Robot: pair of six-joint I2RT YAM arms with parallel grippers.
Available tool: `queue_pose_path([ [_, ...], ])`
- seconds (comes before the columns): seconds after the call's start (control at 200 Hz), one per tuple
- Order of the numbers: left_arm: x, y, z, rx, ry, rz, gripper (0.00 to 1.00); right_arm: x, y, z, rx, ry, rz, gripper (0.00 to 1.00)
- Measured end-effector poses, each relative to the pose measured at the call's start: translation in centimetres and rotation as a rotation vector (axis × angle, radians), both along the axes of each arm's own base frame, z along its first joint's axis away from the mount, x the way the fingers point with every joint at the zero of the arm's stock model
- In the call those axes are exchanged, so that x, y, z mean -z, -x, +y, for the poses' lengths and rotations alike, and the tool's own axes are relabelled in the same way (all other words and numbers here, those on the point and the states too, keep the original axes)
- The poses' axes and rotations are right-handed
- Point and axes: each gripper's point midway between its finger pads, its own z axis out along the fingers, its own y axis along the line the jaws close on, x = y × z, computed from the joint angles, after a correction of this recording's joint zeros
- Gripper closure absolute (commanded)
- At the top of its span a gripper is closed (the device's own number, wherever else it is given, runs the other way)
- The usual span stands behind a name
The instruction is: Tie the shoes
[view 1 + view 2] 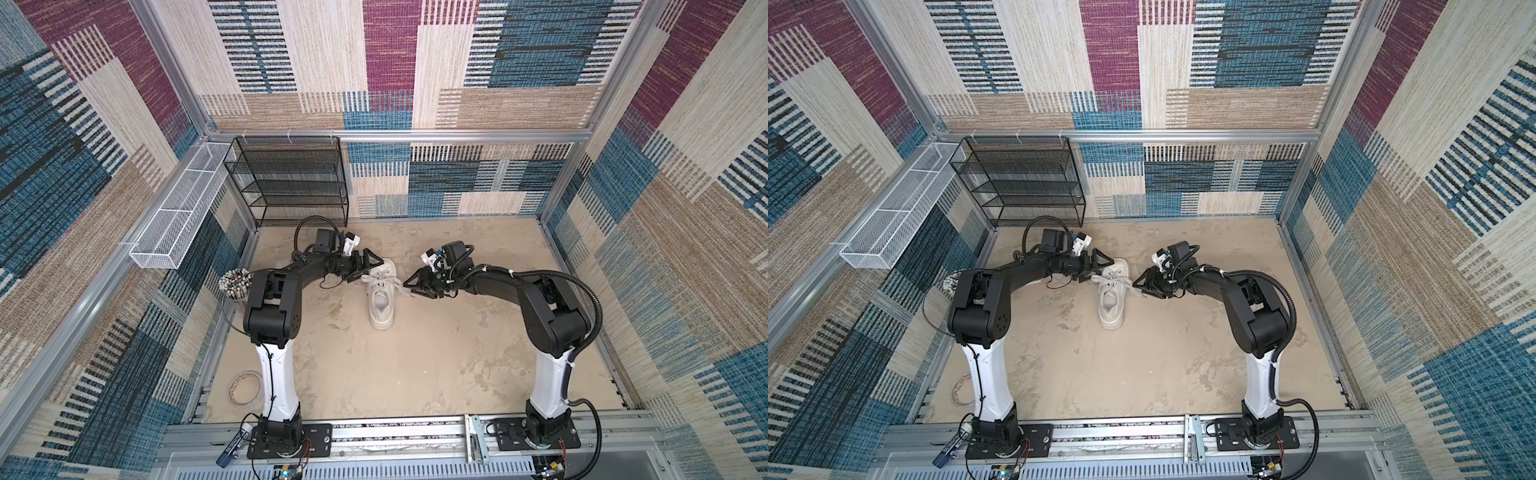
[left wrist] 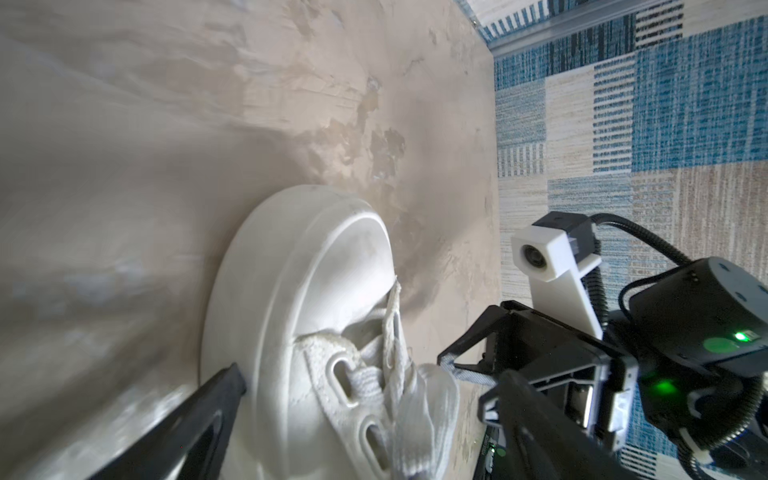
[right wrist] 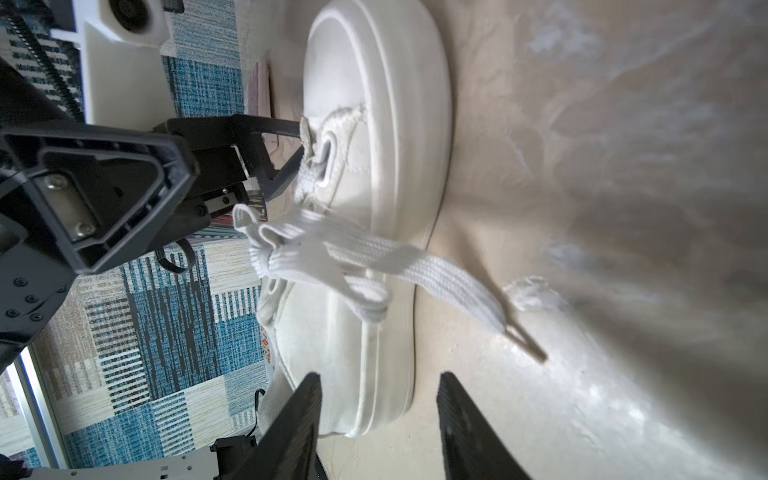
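The sneaker (image 1: 382, 301) stands on the beige floor (image 1: 415, 374), near the middle in both top views, toe at 12 and heel at 6. We see the left gripper (image 1: 366, 270) at the shoe's 10 o'clock, jaws spread wide and released. The right gripper (image 1: 411, 287) sits at its 3 o'clock, jaws parted, grasping nothing. One flat lace (image 3: 440, 274) trails off the sole onto the floor just ahead of it.
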Motion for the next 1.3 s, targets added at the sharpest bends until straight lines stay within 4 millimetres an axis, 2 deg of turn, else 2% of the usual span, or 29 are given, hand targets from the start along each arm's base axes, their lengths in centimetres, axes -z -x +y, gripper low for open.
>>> queue_pose_path([
  [0.1, -0.5, -0.1, -0.7, 0.006, 0.007, -0.016, 0.01, 0.2, -0.7, -0.7, 0.037, 0.015, 0.005, 0.57],
  [0.19, -1.0, -0.3, 0.6, -0.037, -0.007, -0.022, 0.01, 0.4, -1.4, -0.9, 0.052, 0.026, -0.003, 0.58],
  [0.401, -3.8, 0.1, 3.5, -0.112, -0.026, -0.080, 0.01, 1.5, -0.7, -0.9, 0.047, 0.026, 0.036, 0.59],
  [0.491, -4.6, 0.6, 4.4, -0.130, -0.047, -0.084, 0.01, 1.3, -0.5, -1.1, 0.051, 0.038, 0.030, 0.65],
  [0.591, -5.2, 1.9, 4.8, -0.122, -0.082, -0.090, 0.01, 1.1, -0.6, -1.6, 0.048, 0.118, -0.022, 0.65],
  [0.761, -5.9, 5.1, 5.5, -0.110, -0.145, -0.080, 0.01, 1.4, -0.1, -2.5, 0.001, 0.310, -0.155, 0.63],
  [0.871, -5.8, 7.3, 5.7, -0.105, -0.161, -0.061, 0.01, 2.2, 0.5, -2.3, -0.054, 0.413, -0.219, 0.61],
  [1.002, -5.2, 9.5, 5.3, -0.087, -0.166, -0.033, 0.01, 2.8, 0.9, -1.1, -0.116, 0.469, -0.284, 0.61],
  [1.077, -4.8, 10.7, 5.0, -0.076, -0.169, -0.017, 0.01, 3.3, 1.0, -1.4, -0.120, 0.504, -0.294, 0.61],
  [1.297, -4.1, 12.7, 4.6, -0.064, -0.169, 0.013, 0.01, 4.3, 1.4, -0.6, -0.157, 0.576, -0.340, 0.61],
])
